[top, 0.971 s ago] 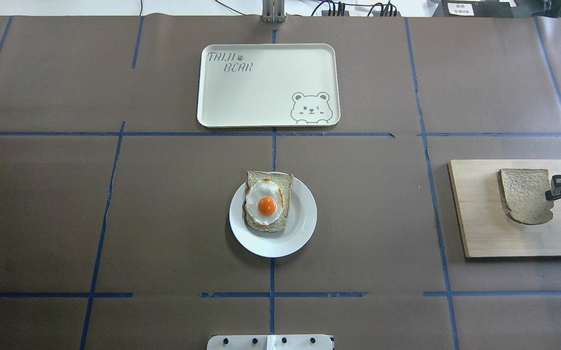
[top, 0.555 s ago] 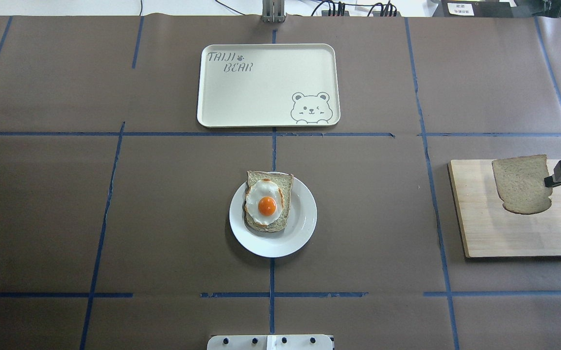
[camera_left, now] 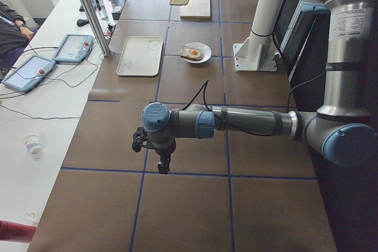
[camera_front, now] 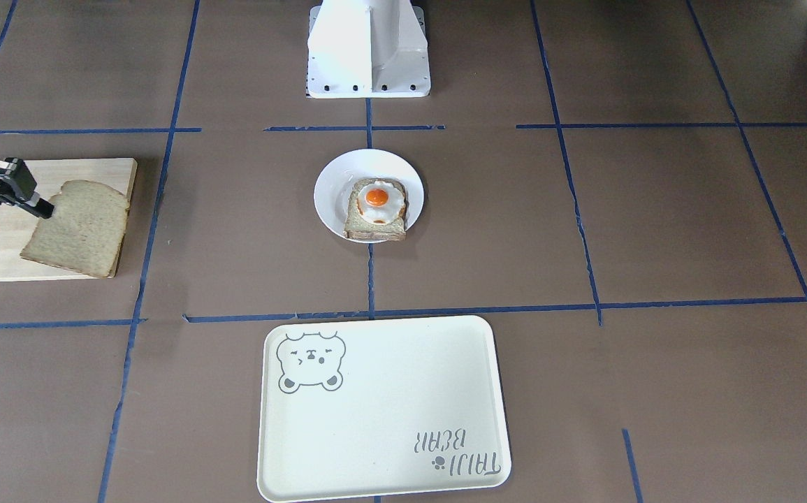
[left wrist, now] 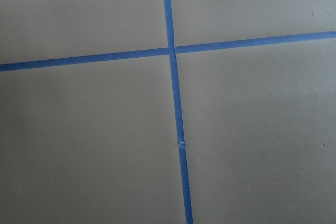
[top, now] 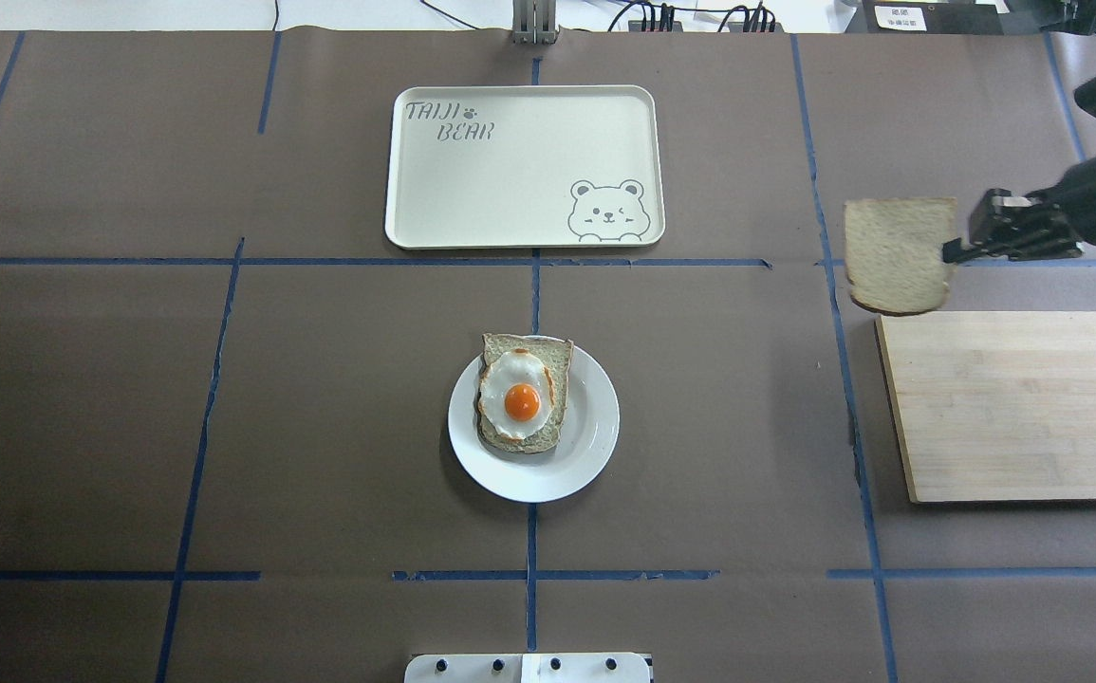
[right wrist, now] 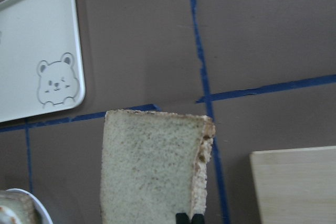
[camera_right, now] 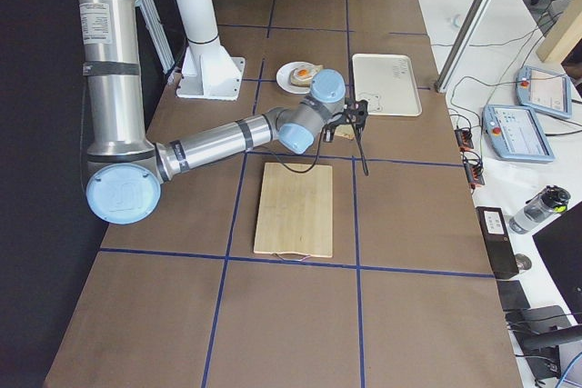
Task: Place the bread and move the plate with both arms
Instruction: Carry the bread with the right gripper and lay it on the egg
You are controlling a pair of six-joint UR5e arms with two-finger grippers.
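The plain bread slice (top: 897, 254) hangs in the air, pinched at one edge by my right gripper (top: 954, 251), which is shut on it. It is past the far left corner of the wooden board (top: 1012, 403). The right wrist view shows the slice (right wrist: 152, 166) with the fingertips (right wrist: 189, 217) at its lower edge. The white plate (top: 595, 432) stands mid-table and bears a slice with a fried egg (top: 522, 394). My left gripper (camera_left: 164, 166) hovers over bare table far to the left; I cannot tell whether it is open or shut.
The cream bear tray (top: 524, 166) lies beyond the plate at the far middle. The board at the right holds nothing. The white robot base (camera_front: 368, 49) stands at the near edge. Blue tape lines cross the brown table cover.
My right gripper has lifted the bread off the board and carried it left and toward the far side. The plate and the tray have not moved.
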